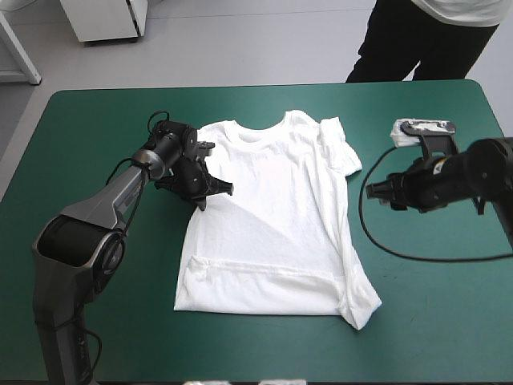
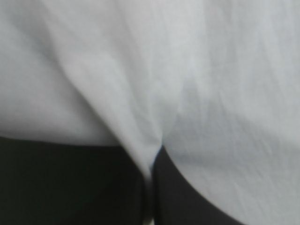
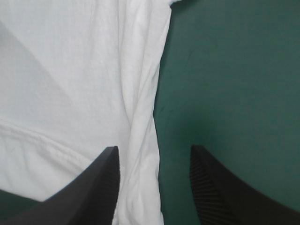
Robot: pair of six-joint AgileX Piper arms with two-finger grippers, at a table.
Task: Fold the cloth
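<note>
**White T-shirt (image 1: 272,233) flat on the bench (image 1: 96,120), left claw (image 1: 210,191) gripping it**

We see the shirt spread out in the middle of the bench, collar toward the far edge and hem toward the near edge. Its right sleeve (image 1: 338,144) lies bunched, and the hem corner on that side is rumpled. The left claw sits at the shirt's left side, below the collar, where the cloth is drawn inward in a slanting fold. In the left wrist view we find its black fingers (image 2: 70,187) pressed almost together, with a pleat of white cloth pinched between them. The right claw (image 1: 383,191) is over the teal-green cover near the shirt's right edge, with bare cover between them. Its wrist view shows us its fingers (image 3: 89,192) standing wide, the shirt's rolled side edge lying ahead between them.
</note>
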